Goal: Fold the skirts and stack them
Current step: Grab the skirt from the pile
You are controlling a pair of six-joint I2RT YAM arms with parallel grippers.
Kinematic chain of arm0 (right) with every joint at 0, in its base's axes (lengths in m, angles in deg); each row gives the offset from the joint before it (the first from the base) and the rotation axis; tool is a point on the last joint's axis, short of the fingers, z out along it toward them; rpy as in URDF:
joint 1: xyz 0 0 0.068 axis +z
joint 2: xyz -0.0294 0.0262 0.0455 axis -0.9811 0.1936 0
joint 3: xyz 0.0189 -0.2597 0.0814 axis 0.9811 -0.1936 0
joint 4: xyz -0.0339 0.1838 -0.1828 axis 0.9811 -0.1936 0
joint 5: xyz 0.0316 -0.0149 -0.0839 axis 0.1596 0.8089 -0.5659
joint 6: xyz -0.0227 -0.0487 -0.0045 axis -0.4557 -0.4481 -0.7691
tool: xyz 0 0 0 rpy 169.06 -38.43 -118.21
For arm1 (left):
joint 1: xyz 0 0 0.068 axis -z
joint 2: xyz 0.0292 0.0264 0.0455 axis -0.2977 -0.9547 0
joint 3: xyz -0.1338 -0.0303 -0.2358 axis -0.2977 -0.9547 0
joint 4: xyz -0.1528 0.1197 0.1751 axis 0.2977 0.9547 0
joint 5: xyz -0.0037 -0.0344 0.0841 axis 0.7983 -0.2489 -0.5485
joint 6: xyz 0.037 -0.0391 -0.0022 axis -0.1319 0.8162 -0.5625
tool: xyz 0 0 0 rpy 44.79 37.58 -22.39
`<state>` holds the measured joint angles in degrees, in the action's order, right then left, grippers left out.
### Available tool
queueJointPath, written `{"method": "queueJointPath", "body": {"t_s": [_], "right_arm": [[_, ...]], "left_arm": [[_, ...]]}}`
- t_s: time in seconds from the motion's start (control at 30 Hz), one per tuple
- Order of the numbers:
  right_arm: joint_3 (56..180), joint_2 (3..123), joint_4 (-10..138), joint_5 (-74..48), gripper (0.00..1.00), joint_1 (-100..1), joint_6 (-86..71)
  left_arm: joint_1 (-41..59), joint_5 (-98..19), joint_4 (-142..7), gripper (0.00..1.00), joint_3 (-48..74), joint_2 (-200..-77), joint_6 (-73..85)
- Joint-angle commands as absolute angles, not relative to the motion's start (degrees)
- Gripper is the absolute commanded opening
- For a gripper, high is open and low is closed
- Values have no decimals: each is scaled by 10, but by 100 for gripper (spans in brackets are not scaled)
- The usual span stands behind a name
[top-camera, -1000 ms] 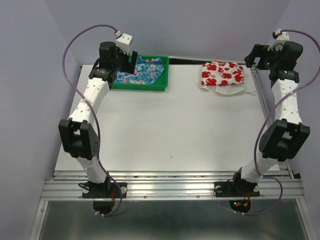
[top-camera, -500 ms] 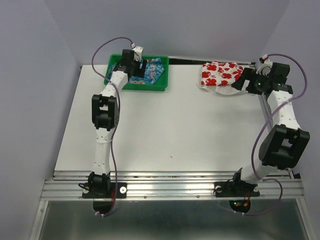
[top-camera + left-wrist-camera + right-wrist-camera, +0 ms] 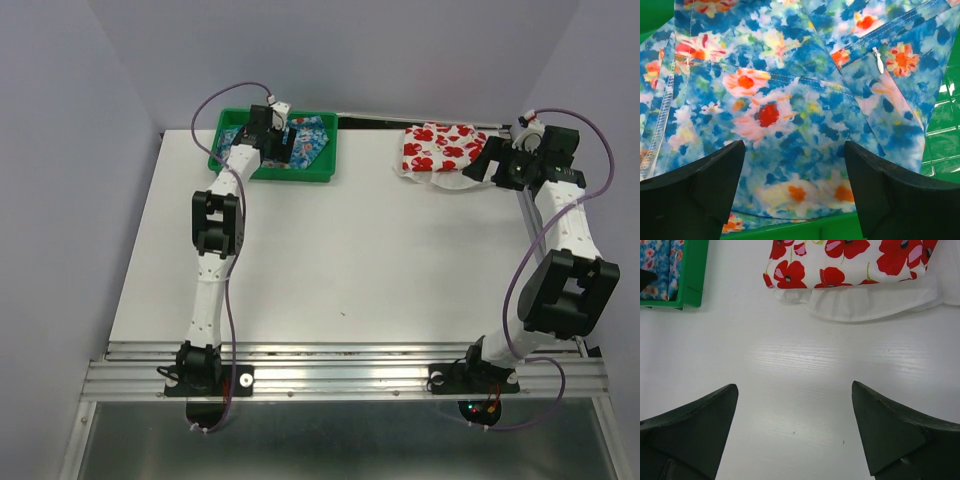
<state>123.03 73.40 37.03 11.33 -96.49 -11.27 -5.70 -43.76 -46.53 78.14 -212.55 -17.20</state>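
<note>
The blue skirt (image 3: 312,140) with white and orange flowers lies in the green tray (image 3: 300,177) at the back left. My left gripper (image 3: 284,150) hangs open right over it, one finger on each side of the cloth and nothing pinched. In the left wrist view the blue skirt (image 3: 790,100) fills the picture between the fingers of the left gripper (image 3: 794,147). The white skirt (image 3: 445,148) with red flowers lies on the table at the back right. My right gripper (image 3: 487,165) is open just to its right. From the right wrist, the white skirt (image 3: 855,260) lies beyond the right gripper (image 3: 794,386), apart from it.
The white table (image 3: 340,260) stretches between the tray and the arm bases. Purple walls close in at the left, back and right. The tray's green rim (image 3: 815,227) runs just under the left fingers. The right wrist view catches the tray's corner (image 3: 692,275).
The left arm has stretched out and brought its gripper down into the tray over the blue skirt. The right arm has dropped toward the white skirt's right edge, then held still.
</note>
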Motion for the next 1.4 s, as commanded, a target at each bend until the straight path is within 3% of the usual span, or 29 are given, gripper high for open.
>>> {"method": "queueJointPath", "body": {"t_s": [0.0, 0.1, 0.13, 0.3, 0.37, 0.43, 0.5, 0.53, 0.57, 0.83, 1.0, 1.1, 1.37], "right_arm": [[1254, 727, 359, 118, 100, -969, -118], [1255, 729, 357, 120, 100, -969, -119], [1257, 731, 354, 120, 100, -969, -119], [1259, 733, 352, 119, 100, -969, -117], [1259, 733, 352, 118, 100, -969, -117], [1260, 733, 352, 117, 100, -969, -118], [1258, 731, 352, 115, 100, -969, -120], [1258, 730, 351, 114, 100, -969, -120], [1257, 730, 351, 115, 100, -969, -118], [1251, 724, 352, 123, 100, -969, -111], [1251, 715, 359, 137, 100, -969, -101], [1245, 706, 367, 144, 100, -969, -93], [1239, 677, 367, 163, 100, -969, -107]], "left_arm": [[-52, -439, -387, 88, 834, -2147, -187], [-53, -427, -357, 87, 823, -2159, -184], [-53, -425, -337, 99, 831, -2166, -178], [-58, -401, -329, 98, 836, -2164, -145], [-59, -403, -335, 91, 836, -2166, -137], [-59, -403, -338, 74, 841, -2167, -132], [-59, -400, -344, 31, 837, -2164, -130], [-60, -399, -352, 4, 832, -2159, -128], [-59, -397, -354, 0, 832, -2159, -129], [-60, -410, -436, 0, 790, -2075, -158], [-60, -432, -489, 0, 838, -1987, -176], [-60, -439, -560, 0, 802, -1907, -167], [-60, -353, -637, 0, 764, -1761, -129]]}}
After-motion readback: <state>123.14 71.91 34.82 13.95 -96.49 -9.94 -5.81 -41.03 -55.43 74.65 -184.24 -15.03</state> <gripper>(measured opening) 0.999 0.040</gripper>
